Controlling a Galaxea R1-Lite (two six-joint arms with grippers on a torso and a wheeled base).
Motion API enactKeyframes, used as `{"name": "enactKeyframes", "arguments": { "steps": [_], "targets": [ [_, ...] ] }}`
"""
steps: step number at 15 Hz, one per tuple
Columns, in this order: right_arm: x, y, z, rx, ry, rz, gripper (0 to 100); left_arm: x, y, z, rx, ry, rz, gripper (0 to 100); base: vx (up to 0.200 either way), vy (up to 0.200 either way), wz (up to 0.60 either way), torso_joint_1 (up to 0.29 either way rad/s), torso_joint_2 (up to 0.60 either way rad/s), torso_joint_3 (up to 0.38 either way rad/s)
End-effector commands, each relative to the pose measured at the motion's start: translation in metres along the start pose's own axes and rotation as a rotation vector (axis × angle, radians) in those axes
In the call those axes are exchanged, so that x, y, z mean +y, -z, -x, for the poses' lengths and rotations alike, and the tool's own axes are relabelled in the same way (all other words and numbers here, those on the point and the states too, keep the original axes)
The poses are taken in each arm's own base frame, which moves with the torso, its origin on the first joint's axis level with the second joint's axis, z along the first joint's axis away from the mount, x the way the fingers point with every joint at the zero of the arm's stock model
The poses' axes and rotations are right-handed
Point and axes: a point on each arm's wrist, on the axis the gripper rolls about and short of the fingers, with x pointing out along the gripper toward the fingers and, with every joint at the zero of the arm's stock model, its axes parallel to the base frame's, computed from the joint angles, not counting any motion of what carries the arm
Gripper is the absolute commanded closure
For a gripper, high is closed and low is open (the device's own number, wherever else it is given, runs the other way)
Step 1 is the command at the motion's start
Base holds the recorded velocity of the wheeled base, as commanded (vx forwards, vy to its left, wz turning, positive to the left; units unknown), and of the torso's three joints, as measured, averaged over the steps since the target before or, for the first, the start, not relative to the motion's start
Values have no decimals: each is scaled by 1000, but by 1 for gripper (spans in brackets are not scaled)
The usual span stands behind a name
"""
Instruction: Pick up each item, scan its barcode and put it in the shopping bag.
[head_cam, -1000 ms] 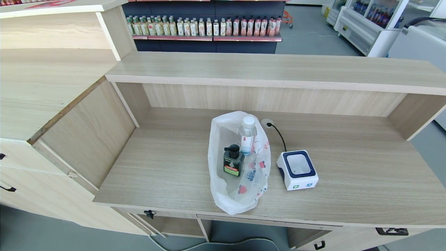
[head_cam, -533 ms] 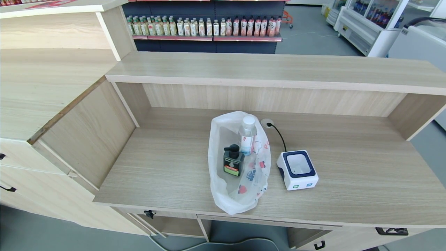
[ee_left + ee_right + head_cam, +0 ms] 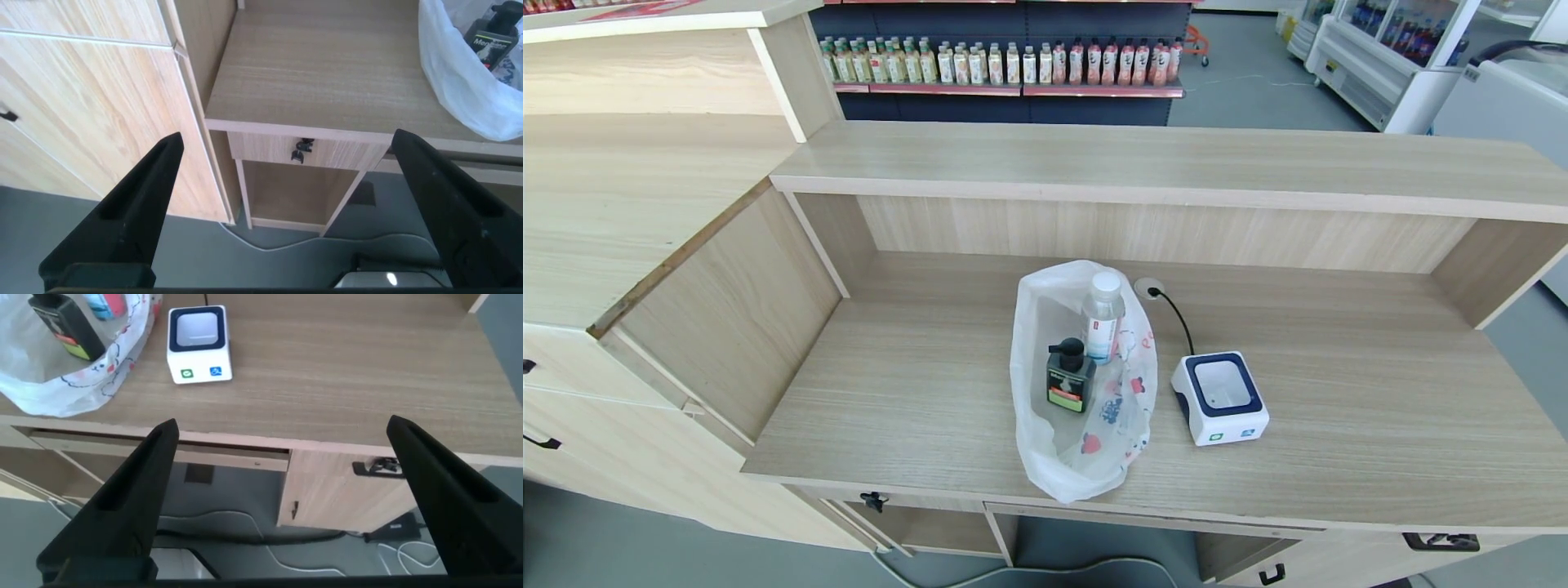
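Note:
A white plastic shopping bag with a red and blue print stands open at the middle of the wooden counter. Inside it stand a dark pump bottle and a clear bottle with a white cap. Just right of the bag sits the white and blue barcode scanner, its black cable running back to a hole in the counter. My left gripper hangs open in front of the counter's front edge, off the bag's left side. My right gripper is open too, before the front edge, with the scanner and bag beyond it.
A raised shelf runs along the back of the counter, with side walls at left and right. Drawers and black handles lie under the front edge. Bare counter surface stretches right of the scanner. Store shelves of bottles stand far behind.

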Motion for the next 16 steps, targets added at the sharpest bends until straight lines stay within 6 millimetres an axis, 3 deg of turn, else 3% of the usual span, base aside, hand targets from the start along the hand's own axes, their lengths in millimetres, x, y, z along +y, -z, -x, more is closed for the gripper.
{"name": "enactKeyframes", "arguments": {
  "steps": [1, 13, 16],
  "targets": [
    [0, 0, 0, 5, -1, -1, 0, 0, 0, 0, 0, -1, -3, 0, 0, 0, 0, 0, 0, 0],
    [0, 0, 0, 5, -1, -1, 0, 0, 0, 0, 0, 1, -4, 0, 0, -200, 0, 3, -1, 2],
    [0, 0, 0, 5, -1, 2, 0, 0, 0, 0, 0, -1, 1, 0, 0, 0, 0, 0, 0, 0]
  ]
}}
